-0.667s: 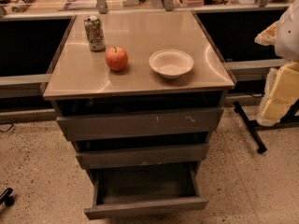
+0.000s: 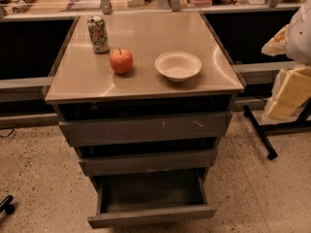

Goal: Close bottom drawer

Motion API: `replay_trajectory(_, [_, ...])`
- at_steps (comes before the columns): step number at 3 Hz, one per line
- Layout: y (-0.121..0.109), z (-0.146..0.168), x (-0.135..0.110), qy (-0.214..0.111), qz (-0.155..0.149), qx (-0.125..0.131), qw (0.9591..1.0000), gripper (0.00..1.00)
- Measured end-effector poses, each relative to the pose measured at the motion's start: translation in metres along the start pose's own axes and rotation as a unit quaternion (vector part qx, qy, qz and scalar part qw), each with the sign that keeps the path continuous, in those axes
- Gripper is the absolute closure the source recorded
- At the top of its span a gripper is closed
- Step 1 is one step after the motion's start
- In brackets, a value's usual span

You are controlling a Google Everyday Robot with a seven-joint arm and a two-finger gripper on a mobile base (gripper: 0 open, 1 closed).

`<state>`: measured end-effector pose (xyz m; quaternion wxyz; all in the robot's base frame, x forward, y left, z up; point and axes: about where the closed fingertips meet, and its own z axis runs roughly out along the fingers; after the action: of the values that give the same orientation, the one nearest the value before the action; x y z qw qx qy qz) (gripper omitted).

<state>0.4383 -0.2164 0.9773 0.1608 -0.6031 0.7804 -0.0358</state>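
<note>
- Leftmost on the cabinet top [image 2: 73,79], a soda can [image 2: 98,34] stands upright, far back.
- Just right and nearer sits a red apple [image 2: 121,60].
- Low at centre, the bottom drawer [image 2: 150,216] is pulled out toward the near side, with its tray showing.
- A white bowl [image 2: 178,66] sits right of the apple.
- At the right edge the gripper [image 2: 291,93] is well apart from the drawer; whether it is open or closed cannot be told.

I see warm, dim amber light falling from above. Soft glare streaks the metal surface [image 2: 146,33] beside the apple [image 2: 121,60] and bowl [image 2: 178,65]. The open bottom drawer [image 2: 151,216] sits in shadow. The whole view is slightly blurred.
</note>
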Motion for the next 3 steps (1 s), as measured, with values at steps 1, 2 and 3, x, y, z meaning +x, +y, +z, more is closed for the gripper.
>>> replay_trajectory(1, [0.013,0.023,0.004,-0.011,0.015,-0.009,0.9998,0.41])
replay_trajectory(2, [0.046,0.081,0.004,-0.038,0.034,-0.038,0.998,0.66])
replay_trajectory(3, [0.086,0.148,-0.001,-0.059,0.036,-0.074,0.9948,0.89])
